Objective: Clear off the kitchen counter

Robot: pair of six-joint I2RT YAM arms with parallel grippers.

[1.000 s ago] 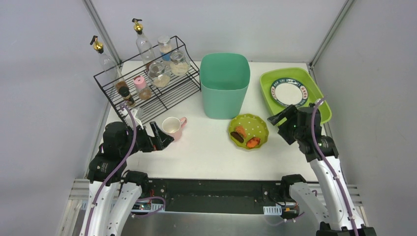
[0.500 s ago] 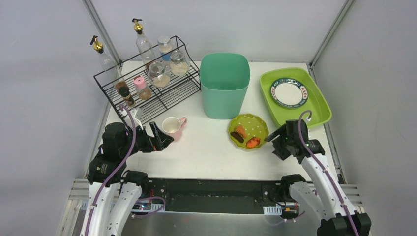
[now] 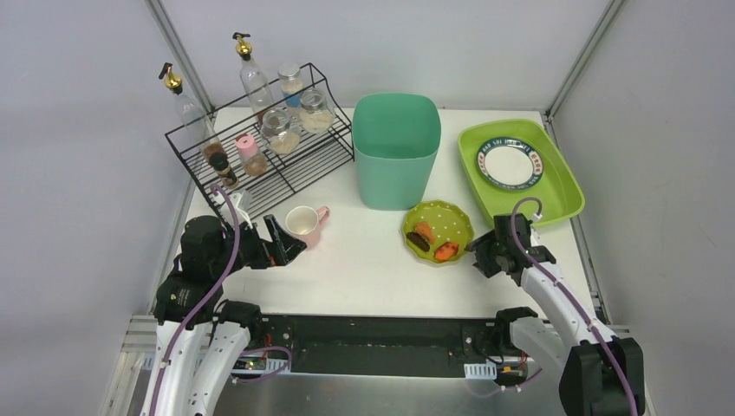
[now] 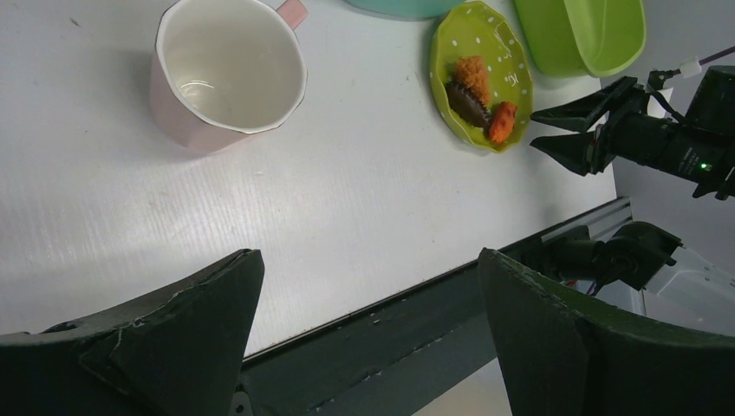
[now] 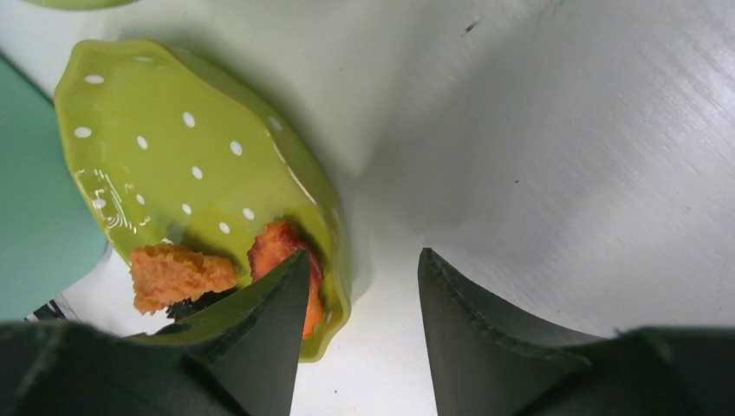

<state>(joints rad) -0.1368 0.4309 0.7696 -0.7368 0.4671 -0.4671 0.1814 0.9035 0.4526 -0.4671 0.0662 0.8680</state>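
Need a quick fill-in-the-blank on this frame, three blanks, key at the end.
The left gripper points at the ____ cup. The right gripper is at the rim of the green dotted plate, jaws ____. The blue-rimmed plate lies in the lime-green ____.
Answers: pink; open; tray.

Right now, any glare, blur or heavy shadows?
Top external: even light, sharp. Left wrist: small glare inside the pink cup, left pincer a dark silhouette. Right wrist: green plate glossy with highlights, soft shadow beside it on the kitchen counter.
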